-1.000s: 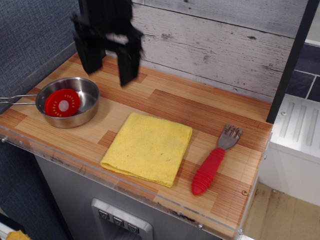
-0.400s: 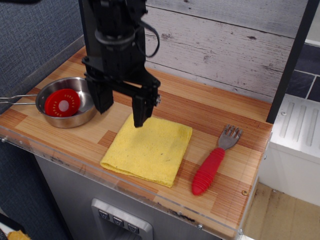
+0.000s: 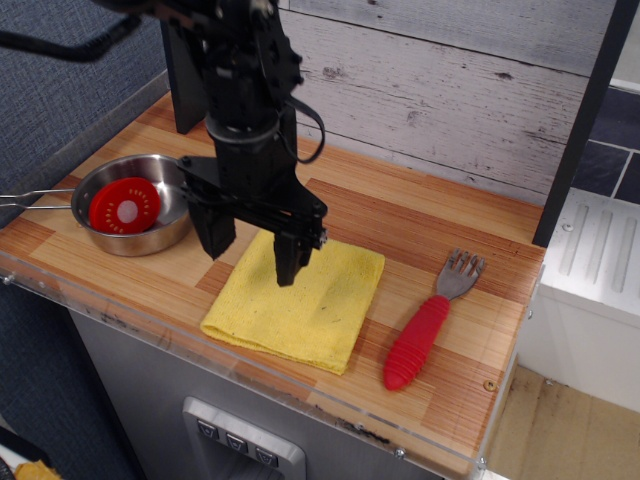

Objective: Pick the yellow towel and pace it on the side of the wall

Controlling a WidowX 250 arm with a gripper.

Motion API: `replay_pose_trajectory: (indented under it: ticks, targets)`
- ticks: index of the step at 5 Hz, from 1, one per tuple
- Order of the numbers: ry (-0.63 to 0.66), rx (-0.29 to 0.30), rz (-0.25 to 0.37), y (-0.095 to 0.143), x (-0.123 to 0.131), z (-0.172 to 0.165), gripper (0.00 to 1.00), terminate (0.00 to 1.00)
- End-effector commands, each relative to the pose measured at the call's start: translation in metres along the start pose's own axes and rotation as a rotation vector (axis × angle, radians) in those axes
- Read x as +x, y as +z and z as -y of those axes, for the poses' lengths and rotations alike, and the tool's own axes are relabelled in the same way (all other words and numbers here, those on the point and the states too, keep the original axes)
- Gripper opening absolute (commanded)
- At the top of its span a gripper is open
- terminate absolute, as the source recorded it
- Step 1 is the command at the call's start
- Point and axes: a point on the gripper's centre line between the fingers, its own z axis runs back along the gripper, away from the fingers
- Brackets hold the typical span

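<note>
No legible writing or brand mark appears on any surface. The black gripper (image 3: 253,262) hangs over the left half of the yellow towel (image 3: 310,305) with its two fingers spread wide apart and nothing between them; the right finger's tip stands over the cloth, the left finger's tip (image 3: 214,240) over the towel's left edge and the bare wood beside it, and whether either tip touches the fabric cannot be told. The yellow towel lies flat and folded near the front edge of the wooden countertop (image 3: 420,215), well apart from the whitewashed plank wall (image 3: 450,90) at the back. To the left, a steel bowl (image 3: 170,215) with a wire handle holds a red toy tomato slice. To the right of the towel lies a fork with a red ribbed handle (image 3: 418,342), near it but apart.
</note>
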Motion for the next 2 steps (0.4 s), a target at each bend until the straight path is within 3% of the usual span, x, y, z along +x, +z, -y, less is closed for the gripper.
replay_pose_trajectory:
  ticks: [1, 2]
  targets:
    - [-0.052, -0.029, -0.009, -0.0118, 0.0035, 0.0120, 1.00, 0.00]
    - [-0.061, -0.021, -0.018, -0.0216, 0.0018, 0.0164, 1.00, 0.00]
